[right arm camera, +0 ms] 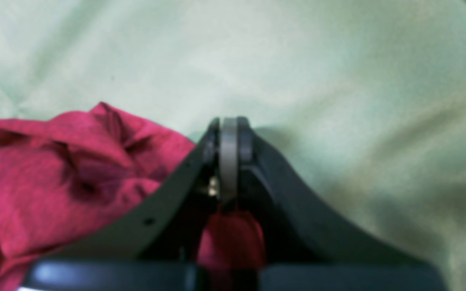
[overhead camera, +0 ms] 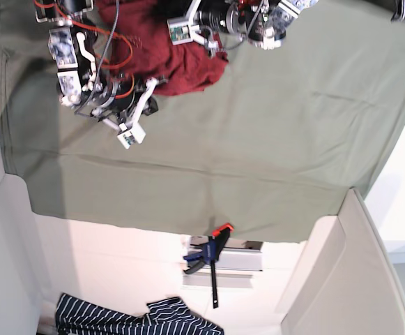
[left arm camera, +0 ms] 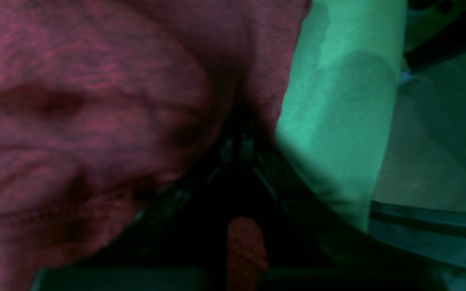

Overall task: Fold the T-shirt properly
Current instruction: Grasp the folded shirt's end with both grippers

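Right wrist: right tool [right arm camera: 229, 161] clamped on T-shirt [right arm camera: 55, 178].

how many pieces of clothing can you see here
2. The dark red T-shirt lies bunched at the top of the green sheet, between both grippers. A navy-and-white striped garment sits off the sheet at the bottom edge of the base view. More could be out of frame.

I see the T-shirt [overhead camera: 167, 52] bunched on the cloth sheet [overhead camera: 272, 139], at its far edge, between my two arms. A clamp [overhead camera: 212, 255] sits on the sheet's near edge; beyond lies a striped garment [overhead camera: 132, 321].
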